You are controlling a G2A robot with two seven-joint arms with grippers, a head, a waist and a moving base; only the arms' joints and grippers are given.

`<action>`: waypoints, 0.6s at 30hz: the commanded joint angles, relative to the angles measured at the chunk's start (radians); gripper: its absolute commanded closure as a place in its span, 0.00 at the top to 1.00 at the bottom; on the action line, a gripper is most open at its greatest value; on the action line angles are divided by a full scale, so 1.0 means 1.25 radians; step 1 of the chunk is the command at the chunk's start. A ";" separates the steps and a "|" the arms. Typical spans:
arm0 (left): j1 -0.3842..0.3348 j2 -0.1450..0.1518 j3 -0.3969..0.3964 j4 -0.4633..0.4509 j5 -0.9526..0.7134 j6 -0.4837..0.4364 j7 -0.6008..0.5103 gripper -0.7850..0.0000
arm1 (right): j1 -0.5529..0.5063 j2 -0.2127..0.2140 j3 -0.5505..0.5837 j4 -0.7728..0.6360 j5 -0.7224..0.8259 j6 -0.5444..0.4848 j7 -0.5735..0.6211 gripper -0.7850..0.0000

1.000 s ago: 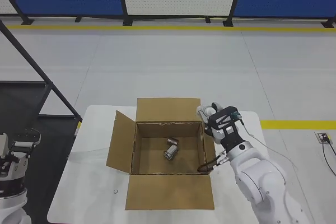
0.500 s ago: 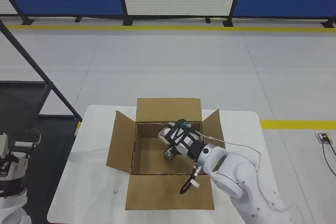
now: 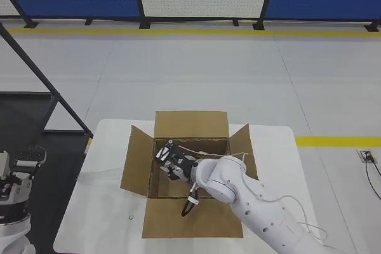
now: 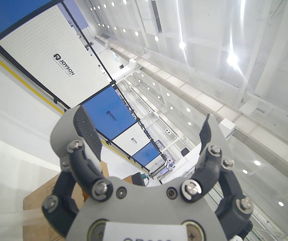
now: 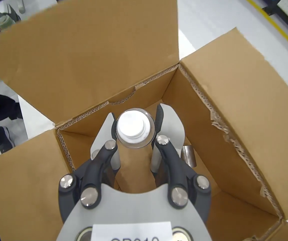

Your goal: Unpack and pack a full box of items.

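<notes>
Counted one box (image 3: 192,219), four flaps spread, on the surface (image 3: 101,203). Found one white-capped bottle (image 5: 133,127) pinched in the right claw (image 5: 136,115) inside it, cap toward the wrist, long axis along the fingers (image 5: 159,116); one silver can (image 5: 188,154) beside. Saw the left claw (image 4: 149,131) spread wide.

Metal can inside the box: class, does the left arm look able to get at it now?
Probably not. The left gripper sits off the table, aimed upward, and the right gripper, holding a bottle, crowds the box beside the metal can.
</notes>
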 commanded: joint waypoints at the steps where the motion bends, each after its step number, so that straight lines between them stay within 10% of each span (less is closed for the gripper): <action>1: 0.000 0.000 0.000 0.000 0.000 0.000 0.000 1.00 | 0.024 -0.008 -0.017 0.033 0.002 -0.010 0.044 0.00; 18: 0.000 0.000 0.000 0.000 0.000 0.000 0.000 1.00 | 0.026 -0.027 -0.056 0.089 -0.035 0.028 0.032 0.00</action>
